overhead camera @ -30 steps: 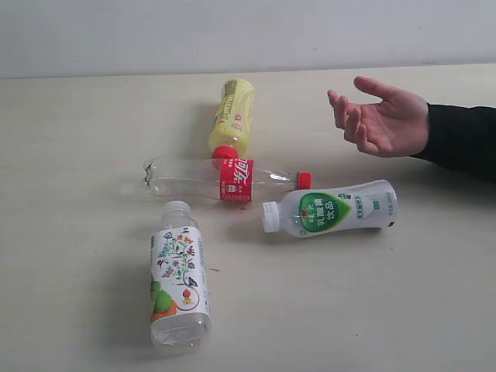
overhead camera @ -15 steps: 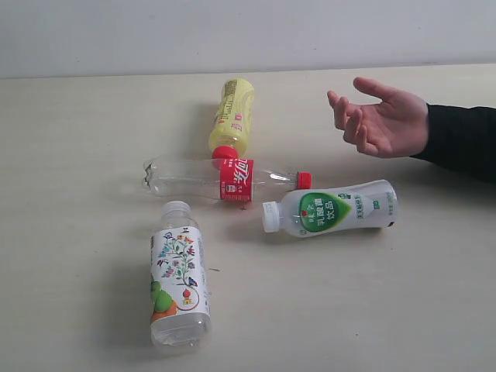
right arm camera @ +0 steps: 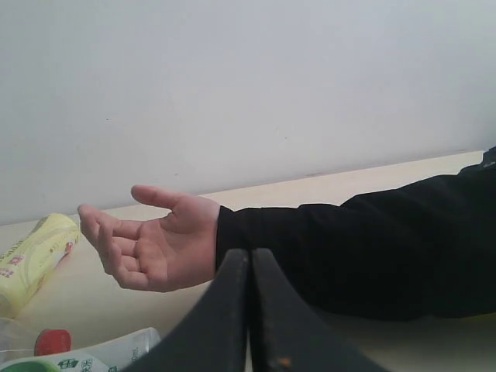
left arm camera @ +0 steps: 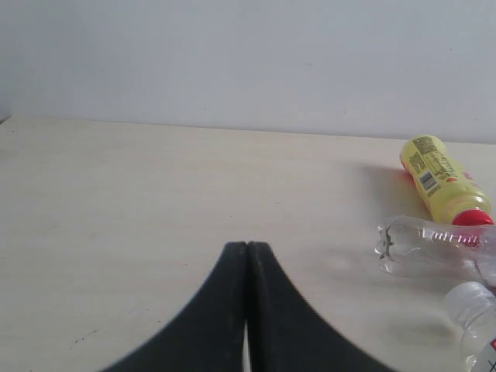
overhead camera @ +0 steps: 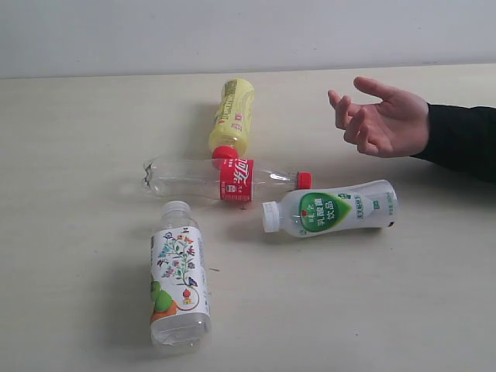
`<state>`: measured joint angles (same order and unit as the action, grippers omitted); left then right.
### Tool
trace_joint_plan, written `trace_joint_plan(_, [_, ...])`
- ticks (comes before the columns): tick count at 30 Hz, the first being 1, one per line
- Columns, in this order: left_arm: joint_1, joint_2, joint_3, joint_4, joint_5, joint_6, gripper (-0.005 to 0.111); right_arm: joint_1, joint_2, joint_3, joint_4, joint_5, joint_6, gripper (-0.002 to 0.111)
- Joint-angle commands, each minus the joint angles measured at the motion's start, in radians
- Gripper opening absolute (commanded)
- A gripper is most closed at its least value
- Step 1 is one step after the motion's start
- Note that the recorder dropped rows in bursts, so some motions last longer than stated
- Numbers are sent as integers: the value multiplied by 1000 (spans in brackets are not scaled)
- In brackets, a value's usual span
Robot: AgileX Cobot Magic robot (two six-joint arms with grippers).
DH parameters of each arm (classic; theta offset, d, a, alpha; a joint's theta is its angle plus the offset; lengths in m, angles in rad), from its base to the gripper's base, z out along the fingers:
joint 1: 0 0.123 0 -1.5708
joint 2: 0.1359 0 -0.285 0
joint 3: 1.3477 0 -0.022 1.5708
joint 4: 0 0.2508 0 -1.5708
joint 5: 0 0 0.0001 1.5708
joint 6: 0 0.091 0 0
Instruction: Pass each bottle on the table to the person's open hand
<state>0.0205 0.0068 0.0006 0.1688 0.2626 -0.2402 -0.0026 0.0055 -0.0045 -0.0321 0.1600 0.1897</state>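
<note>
Barely anything has shifted in the last second: all four bottles lie where they were, and only the fingers of the person's open hand (overhead camera: 384, 116) curl a shade. So this is the very start, with no bottle lifted and none delivered.

Take as landmark the clear plastic bottle with a red label and red cap (overhead camera: 225, 178), lying on its side on the pale beige table (overhead camera: 77, 155).
- **Behind it:** the yellow plastic bottle with a red cap (overhead camera: 232, 115), its cap touching the landmark's label.
- **Just in front of its cap end:** the white plastic bottle with a green label (overhead camera: 329, 209).
- **In front of its base end:** the clear plastic bottle with a floral label (overhead camera: 180, 279), white cap pointing toward it.
- **Beyond its cap end, well apart:** the hand, waiting palm up.

The left tool (left arm camera: 247, 246) is pressed tight together and empty, out past the landmark's base end. The right tool (right arm camera: 249, 252) is closed on nothing too, facing the hand.

The next move, I'd judge, calls for one tool to spread wide and come down across a bottle's body. The white one looks the handiest for the right side. These are round and lying flat, so a roll is the risk.
</note>
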Motion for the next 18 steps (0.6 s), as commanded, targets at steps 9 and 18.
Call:
trace_joint_plan(9, [-5, -7, -1, 2, -6, 0, 0, -4, -5, 5, 212, -160, -5, 0])
trace_joint_plan(18, [-5, -7, -1, 2, -6, 0, 0, -4, -5, 5, 107, -51, -30, 0])
